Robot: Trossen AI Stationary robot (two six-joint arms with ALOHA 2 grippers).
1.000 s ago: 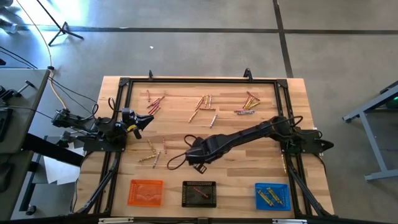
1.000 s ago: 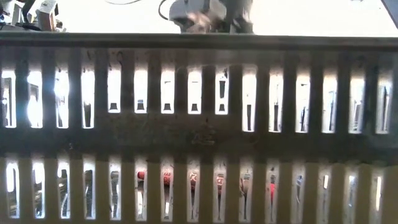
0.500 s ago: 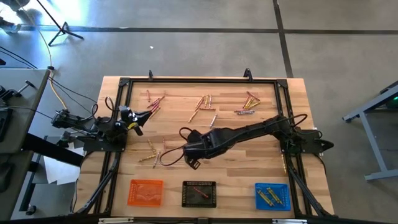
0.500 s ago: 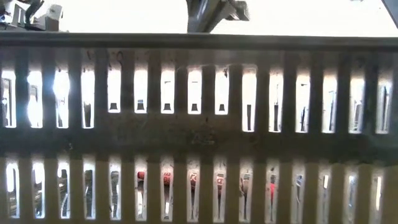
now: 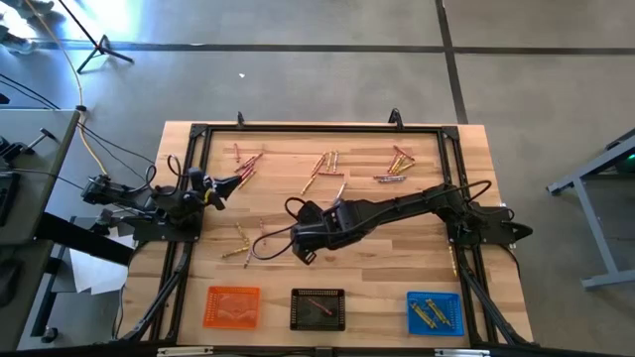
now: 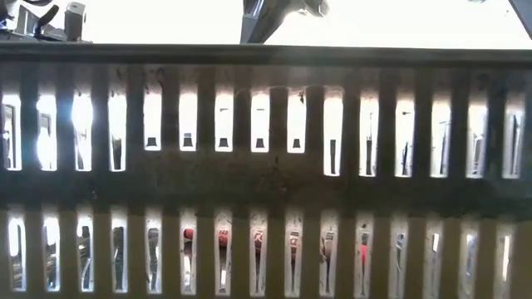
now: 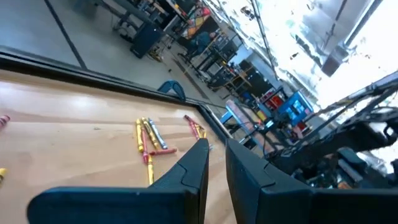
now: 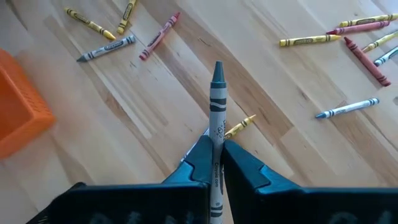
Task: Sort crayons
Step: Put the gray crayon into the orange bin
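Crayons lie loose on the wooden table in small groups: one at the far left (image 5: 244,159), one at the far middle (image 5: 325,167), one at the far right (image 5: 397,164), one left of centre (image 5: 243,243). My right gripper (image 5: 298,246) hangs over the table's middle, shut on a grey crayon (image 8: 217,93). My left gripper (image 5: 230,182) waits at the table's left side. It points level, and its fingers (image 7: 200,163) stand a narrow gap apart with nothing between them. My right gripper pinches the grey crayon's wrapped shaft (image 8: 216,142) between its two fingers. The crayon runs along the fingers. Its pointed tip (image 8: 217,70) sticks out ahead of them, slanting down toward the table's left. It is lifted clear of the table.
Three square trays stand along the near edge: orange (image 5: 232,306), black (image 5: 317,308) with a reddish crayon in it, blue (image 5: 435,312) with yellow crayons. A black frame (image 5: 317,129) runs round the work area. The black tray's slotted wall (image 6: 266,183) fills the low view.
My right gripper has risen and moved a little toward the table's left and far edges, staying shut. My left gripper has rolled about its own line and swung slightly toward the far edge without changing place.
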